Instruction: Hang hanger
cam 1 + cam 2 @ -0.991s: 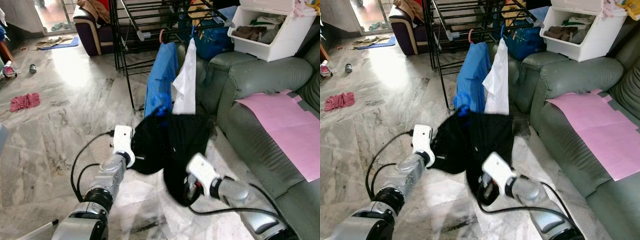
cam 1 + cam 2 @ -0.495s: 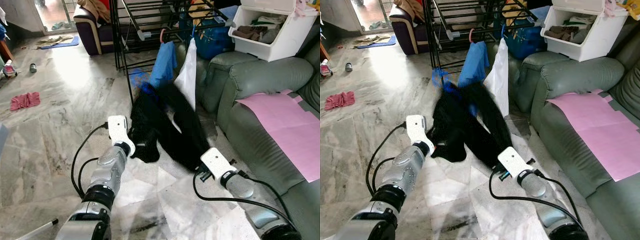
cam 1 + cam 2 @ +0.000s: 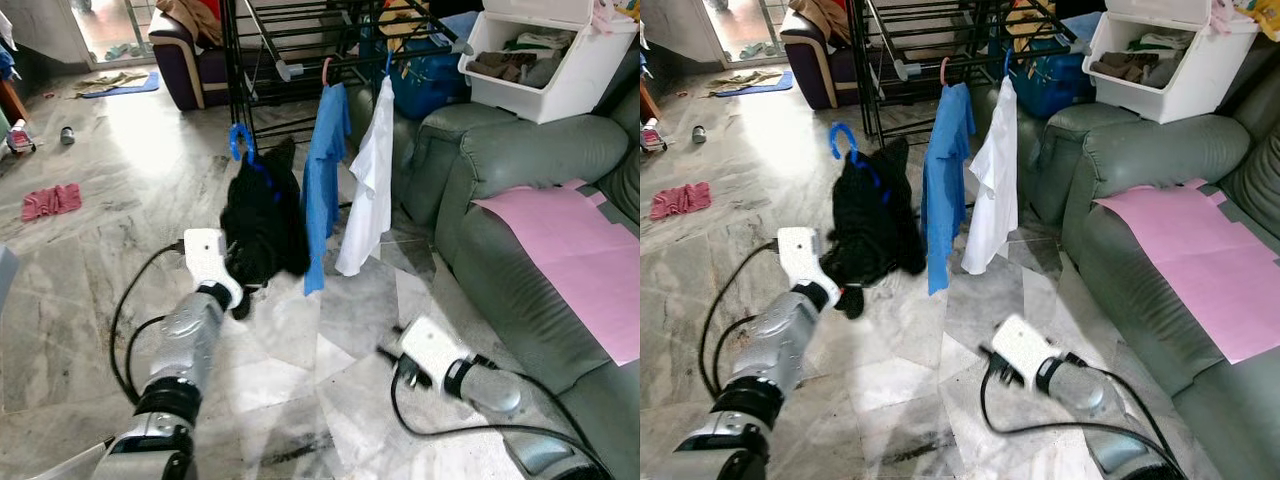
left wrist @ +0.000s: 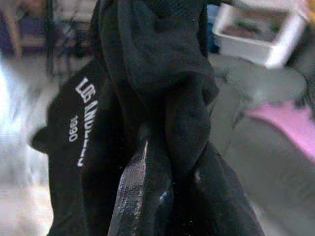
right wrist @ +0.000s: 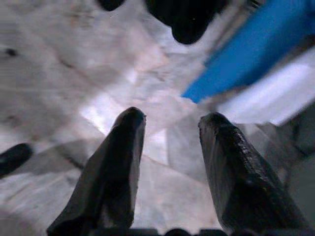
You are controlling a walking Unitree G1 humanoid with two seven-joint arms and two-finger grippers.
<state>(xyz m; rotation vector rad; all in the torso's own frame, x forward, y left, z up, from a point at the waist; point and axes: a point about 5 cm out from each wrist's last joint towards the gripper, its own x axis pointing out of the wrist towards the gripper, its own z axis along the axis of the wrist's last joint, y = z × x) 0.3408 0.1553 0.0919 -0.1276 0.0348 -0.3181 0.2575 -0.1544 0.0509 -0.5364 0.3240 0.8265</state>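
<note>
Left gripper (image 3: 240, 300): raised in front of the robot, fingers (image 4: 142, 191) closed into the black cloth; the wrist view shows the fabric bunched around them.
Black shirt (image 3: 262, 225): hangs from the left gripper, lifted off the floor, with white lettering on it seen in the wrist view. It sits just beside the blue shirt, on that shirt's left.
Hanger (image 3: 240, 142): blue, its hook sticking up out of the top of the black shirt, free in the air below the rack's bars and apart from them.
Right gripper (image 5: 170, 142): low over the floor, well apart from the clothes, fingers (image 5: 110, 167) spread with nothing between them.
Rack (image 3: 300, 40): black metal frame behind the clothes, next to the sofa.
Blue shirt (image 3: 322, 185): hanging on the rack from a pink hook.
White shirt (image 3: 368, 180): hanging just to the right of the blue one.
Sofa (image 3: 520, 190): grey-green, on the right, a pink sheet (image 3: 575, 255) lying on its seat.
Bin (image 3: 545, 55): white, on the sofa back, holding folded clothes.
Floor (image 3: 120, 230): pale marble, a red rag (image 3: 50, 202) lying far left.
</note>
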